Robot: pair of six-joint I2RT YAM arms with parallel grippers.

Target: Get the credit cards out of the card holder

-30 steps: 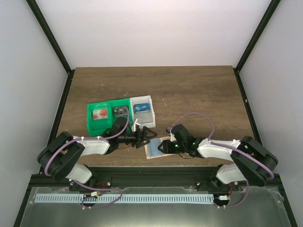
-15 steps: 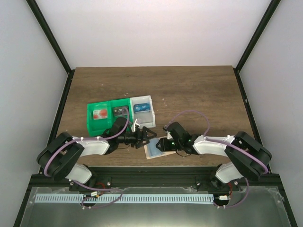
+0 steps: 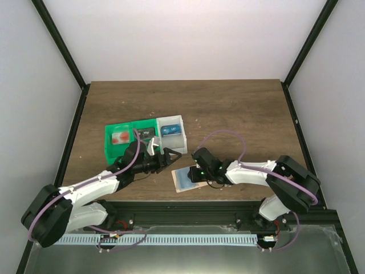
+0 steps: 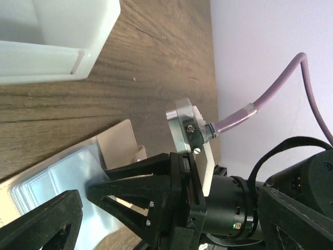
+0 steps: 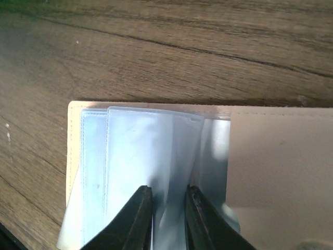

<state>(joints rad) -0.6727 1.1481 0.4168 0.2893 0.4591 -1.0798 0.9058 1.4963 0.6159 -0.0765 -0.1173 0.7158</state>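
With the right gripper's (image 5: 167, 200) fingers nearly together astride a clear sleeve (image 5: 135, 151) of the card holder (image 5: 281, 161), grip uncertain, the wide-apart left gripper (image 3: 173, 158) should pin it flat first.

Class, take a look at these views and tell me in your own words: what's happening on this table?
The right gripper is down in the open card holder near the table's front edge, its fingers close together around a clear sleeve; whether it truly grips is unclear. The left gripper hovers open beside it. A pale card with red circles lies in the green tray, a blue card in the white box.
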